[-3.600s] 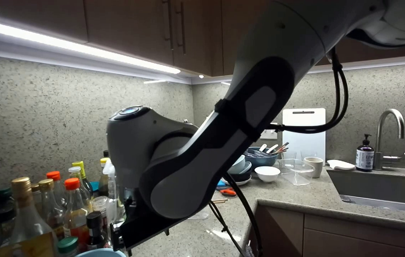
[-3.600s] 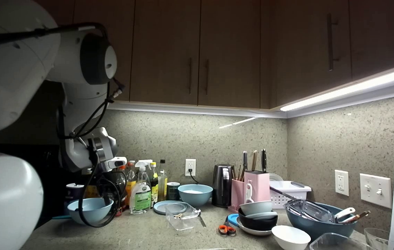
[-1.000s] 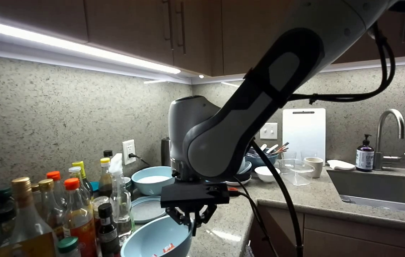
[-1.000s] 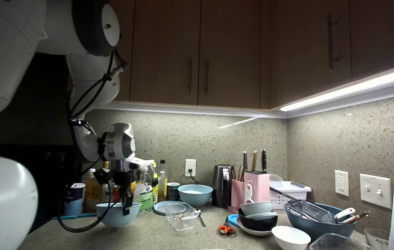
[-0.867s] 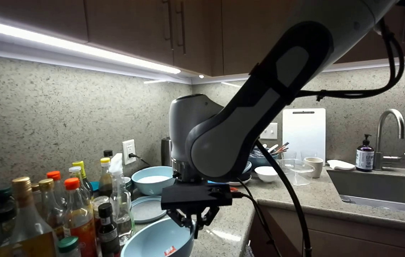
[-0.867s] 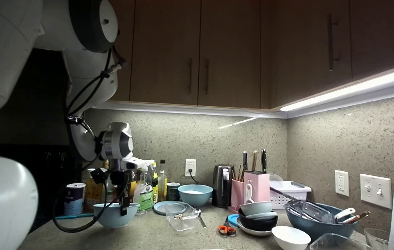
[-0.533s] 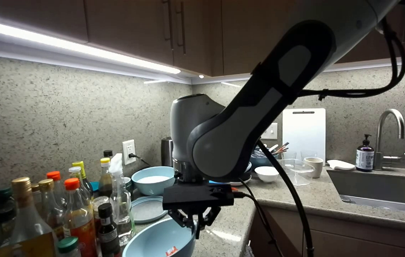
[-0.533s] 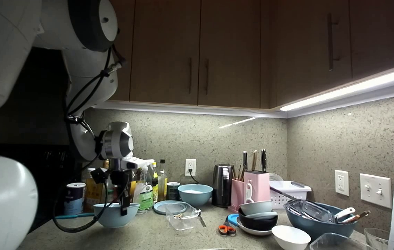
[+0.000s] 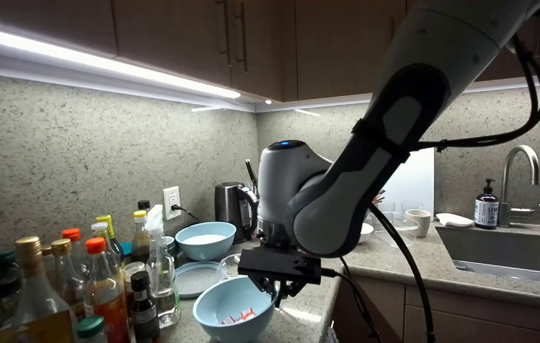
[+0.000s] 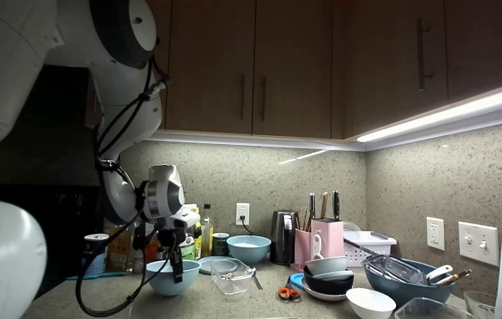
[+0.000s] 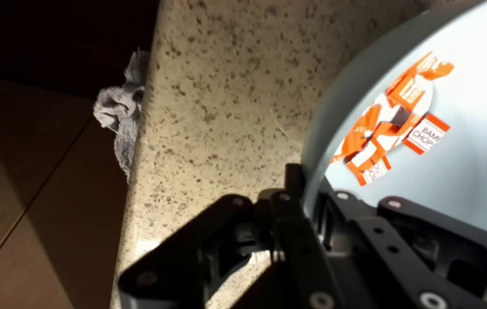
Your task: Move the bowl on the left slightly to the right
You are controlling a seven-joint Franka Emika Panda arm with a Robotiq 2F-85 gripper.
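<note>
Here, jaws pinching rim of blue bowl [image 11: 462, 176]; wrapper [image 11: 426, 134] inside shows "CHOP", pump bottle [image 9: 487, 208] apparently "LEM".

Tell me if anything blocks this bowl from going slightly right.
Nothing visible seems in the way: the jaws hold the bowl by its rim, and in an exterior view a clear container lies to its right, apart. The plate sits behind; whether it touches is unclear.
</note>
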